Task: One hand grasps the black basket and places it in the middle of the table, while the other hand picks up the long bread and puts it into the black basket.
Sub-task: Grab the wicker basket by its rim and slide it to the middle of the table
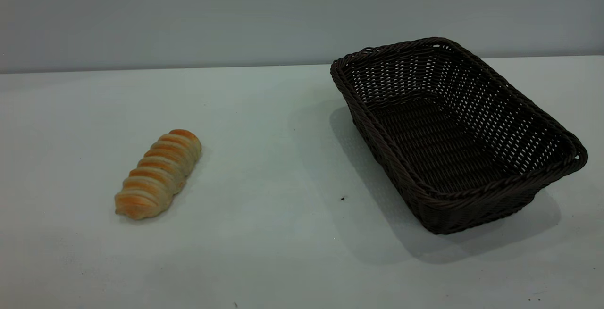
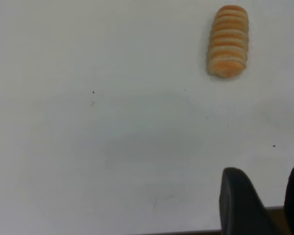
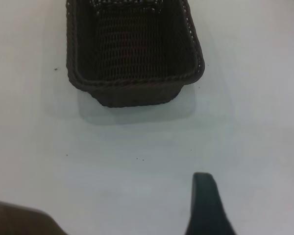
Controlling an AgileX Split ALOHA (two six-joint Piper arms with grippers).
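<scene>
The long bread [image 1: 158, 173], ridged in golden-orange and cream, lies on the left part of the table [image 1: 264, 167]. The black basket [image 1: 453, 129] stands empty on the right part, angled, well apart from the bread. Neither gripper shows in the exterior view. My left gripper [image 2: 267, 188] is open and empty near the table's front edge, far from the bread [image 2: 228, 41]. My right gripper [image 3: 245, 196] hangs back from the basket [image 3: 134, 54]. Both of its fingers [image 3: 206, 205] show in part, with bare table between them, and it holds nothing.
A plain grey wall runs behind the table. A few tiny dark specks [image 1: 342, 199] dot the tabletop between bread and basket. The table's front edge [image 2: 137, 232] shows in the left wrist view.
</scene>
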